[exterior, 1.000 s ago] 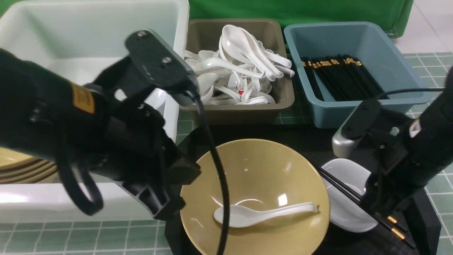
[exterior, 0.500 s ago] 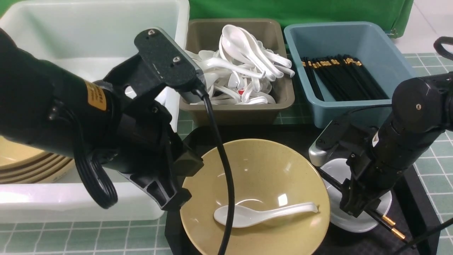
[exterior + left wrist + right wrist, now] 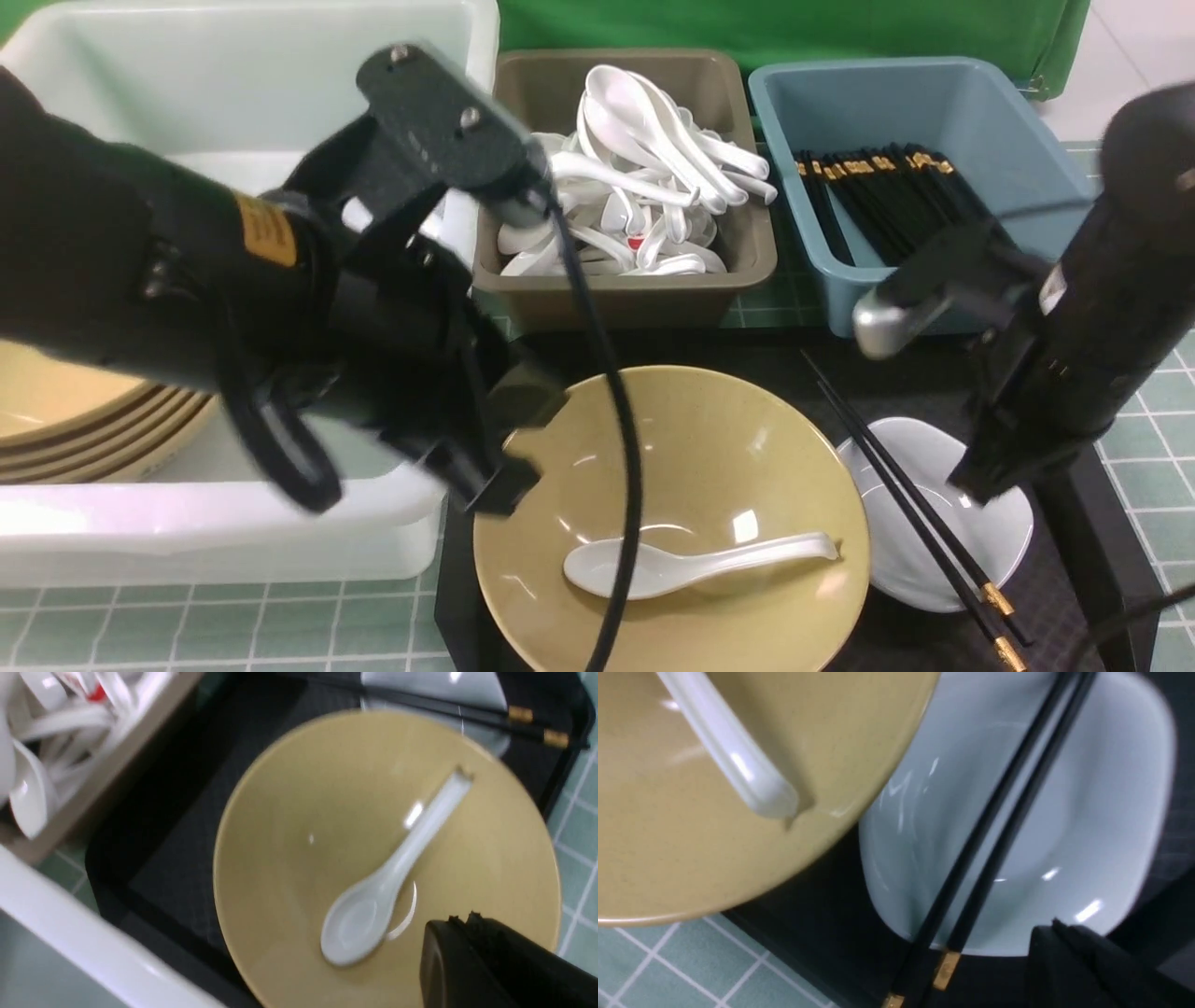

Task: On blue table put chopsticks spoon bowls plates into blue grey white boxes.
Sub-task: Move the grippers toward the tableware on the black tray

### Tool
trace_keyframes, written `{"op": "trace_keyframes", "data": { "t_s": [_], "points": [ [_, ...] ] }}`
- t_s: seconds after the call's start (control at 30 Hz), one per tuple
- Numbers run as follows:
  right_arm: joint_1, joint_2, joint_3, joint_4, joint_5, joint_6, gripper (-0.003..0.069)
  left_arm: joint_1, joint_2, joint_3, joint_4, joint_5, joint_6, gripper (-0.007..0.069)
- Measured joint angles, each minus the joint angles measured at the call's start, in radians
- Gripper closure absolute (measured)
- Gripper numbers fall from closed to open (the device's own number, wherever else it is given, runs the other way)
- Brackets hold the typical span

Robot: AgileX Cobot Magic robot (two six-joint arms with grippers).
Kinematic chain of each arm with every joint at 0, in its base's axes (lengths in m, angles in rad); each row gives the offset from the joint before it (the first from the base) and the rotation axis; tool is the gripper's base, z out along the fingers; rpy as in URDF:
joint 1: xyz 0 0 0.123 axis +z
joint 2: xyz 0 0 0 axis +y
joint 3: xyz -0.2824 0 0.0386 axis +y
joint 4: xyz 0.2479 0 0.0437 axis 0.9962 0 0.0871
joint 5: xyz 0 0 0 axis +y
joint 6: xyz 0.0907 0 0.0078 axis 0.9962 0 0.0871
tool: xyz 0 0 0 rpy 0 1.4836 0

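Observation:
A yellow bowl (image 3: pixel 691 448) stands on the black tray (image 3: pixel 1083 551) with a white spoon (image 3: pixel 700 563) lying in it. Beside it, two black chopsticks (image 3: pixel 924 513) lie across a small white plate (image 3: pixel 896 560). My right gripper (image 3: pixel 971 490) hangs shut and empty just above that plate's far side; in the right wrist view its tips (image 3: pixel 1057 926) stand beside the chopsticks (image 3: pixel 945 966), apart from them. My left gripper (image 3: pixel 495 476) is shut and empty over the bowl's left rim, high above the spoon (image 3: pixel 364 910).
At the back, the blue box (image 3: pixel 1046 159) holds several chopsticks and the grey box (image 3: pixel 635 289) is heaped with white spoons. The big white box (image 3: pixel 233 541) at left holds stacked yellow bowls (image 3: pixel 84 420). The blue table (image 3: pixel 187 625) surrounds the tray.
My right gripper closed its jaws and moved sideways away from the chopsticks, which now lie at a steeper angle across the plate. My left arm shifted slightly up and right.

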Motion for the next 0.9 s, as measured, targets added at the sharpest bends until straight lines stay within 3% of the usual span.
{"op": "trace_keyframes", "data": {
  "t_s": [0.3,0.5,0.53,0.63,0.77,0.9],
  "points": [
    [0.0,0.01,-0.017,0.006,0.002,0.076,0.0585,0.0,0.063,0.0,-0.011,-0.084,0.0,0.0636],
    [0.0,0.081,-0.017,0.058,-0.047,0.076,0.0353,0.0,0.072,0.0,-0.012,-0.083,0.005,0.0636],
    [0.0,0.098,-0.017,0.062,-0.053,0.076,0.0277,0.0,0.075,0.0,-0.012,-0.082,0.007,0.0636],
    [0.0,0.146,-0.017,0.064,-0.057,0.073,0.0151,0.0,0.08,0.0,-0.006,-0.078,0.008,0.0636],
    [0.0,0.205,-0.017,0.065,-0.057,0.069,0.0095,0.0,0.084,0.0,0.005,-0.076,0.008,0.0636],
    [0.006,0.245,-0.017,0.065,-0.061,0.068,0.0125,0.0,0.095,0.0,0.022,-0.076,0.008,0.0636]
  ]
}}
